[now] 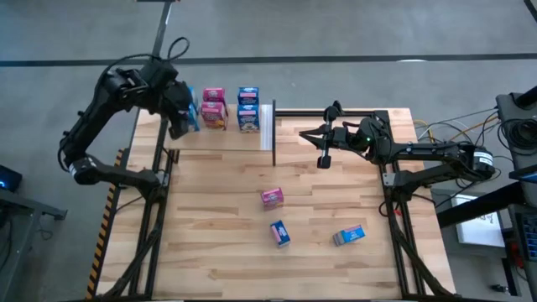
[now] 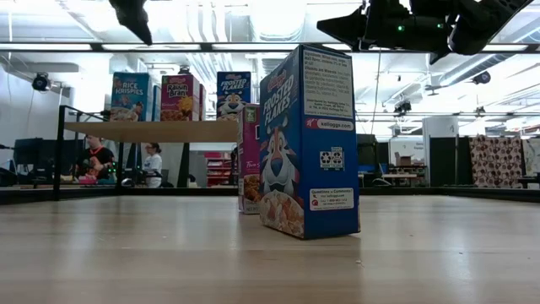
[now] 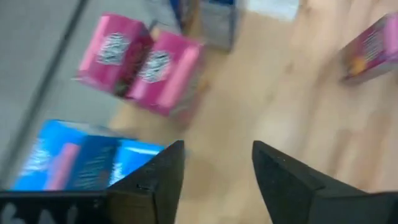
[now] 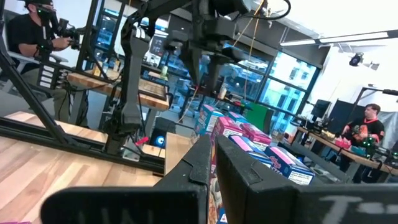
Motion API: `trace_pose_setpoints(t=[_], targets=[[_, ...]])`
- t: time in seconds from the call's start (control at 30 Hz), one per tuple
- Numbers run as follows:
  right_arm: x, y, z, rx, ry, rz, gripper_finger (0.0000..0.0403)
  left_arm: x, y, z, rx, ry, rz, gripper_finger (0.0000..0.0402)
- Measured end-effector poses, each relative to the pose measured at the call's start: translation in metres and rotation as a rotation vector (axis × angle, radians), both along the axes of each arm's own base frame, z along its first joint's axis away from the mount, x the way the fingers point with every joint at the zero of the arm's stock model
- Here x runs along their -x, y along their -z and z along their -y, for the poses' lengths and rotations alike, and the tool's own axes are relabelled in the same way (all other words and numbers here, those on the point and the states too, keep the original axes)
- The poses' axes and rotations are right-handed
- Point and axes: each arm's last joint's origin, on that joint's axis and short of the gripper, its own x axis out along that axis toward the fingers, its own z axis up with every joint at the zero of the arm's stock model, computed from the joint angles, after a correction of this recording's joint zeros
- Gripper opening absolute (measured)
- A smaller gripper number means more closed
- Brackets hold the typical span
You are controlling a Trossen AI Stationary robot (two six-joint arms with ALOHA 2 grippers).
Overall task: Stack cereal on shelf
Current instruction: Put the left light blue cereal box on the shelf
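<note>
Overhead, the pale light-wood shelf unit [image 1: 226, 138] with its white side strip sits at the table's far left corner and carries small printed cardboard cereal boxes: two light blue ones [image 1: 192, 109] partly under the left gripper [image 1: 178, 126], two magenta ones [image 1: 213, 108] in the middle, and two deep blue ones [image 1: 247, 109] nearest the strip. The left gripper hangs just above the light blue boxes, not touching them, while the right gripper [image 1: 323, 161] waits well apart, past the shelf's white edge. Three more boxes lie on the plank tabletop [image 1: 210, 235]: a magenta one [image 1: 272, 196], a blue one [image 1: 279, 232] nearer the front, and another blue one [image 1: 349, 236] to its right. From table height, a tall blue Frosted Flakes box [image 2: 308, 143] stands upright close to the camera with a magenta box [image 2: 249, 159] just behind it, and three boxes show on the raised shelf [image 2: 152, 130] farther back. In the left wrist view, the two dark fingers [image 3: 155, 180] stand apart with nothing between them, a light blue box [image 3: 81, 155] just beside one finger. In the right wrist view, the fingers [image 4: 199, 165] are pressed together, empty, pointing toward the shelved boxes [image 4: 249, 140].
</note>
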Motion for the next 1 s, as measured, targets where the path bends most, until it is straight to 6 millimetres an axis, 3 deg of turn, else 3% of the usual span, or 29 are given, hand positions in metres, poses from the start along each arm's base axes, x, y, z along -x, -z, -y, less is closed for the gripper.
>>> trace_pose_setpoints(t=[0.23, 0.53, 0.73, 1.0], targets=[[0.000, 0.000, 0.000, 0.008, 0.002, -0.001, 0.0013, -0.005, 0.023, 0.019, 0.137, -0.078, 0.017, 0.0091], [0.000, 0.000, 0.000, 0.015, 0.003, -0.001, 0.0013, 0.000, 0.088, 0.030, 0.121, -0.209, -0.170, 0.0016], [0.000, 0.000, 0.000, 0.020, 0.012, -0.001, 0.0013, 0.005, 0.118, 0.028, 0.016, -0.279, -0.217, 0.0001], [0.000, 0.000, 0.000, 0.024, 0.013, 0.000, 0.0013, 0.006, 0.123, 0.023, -0.172, -0.368, -0.187, 0.0001]])
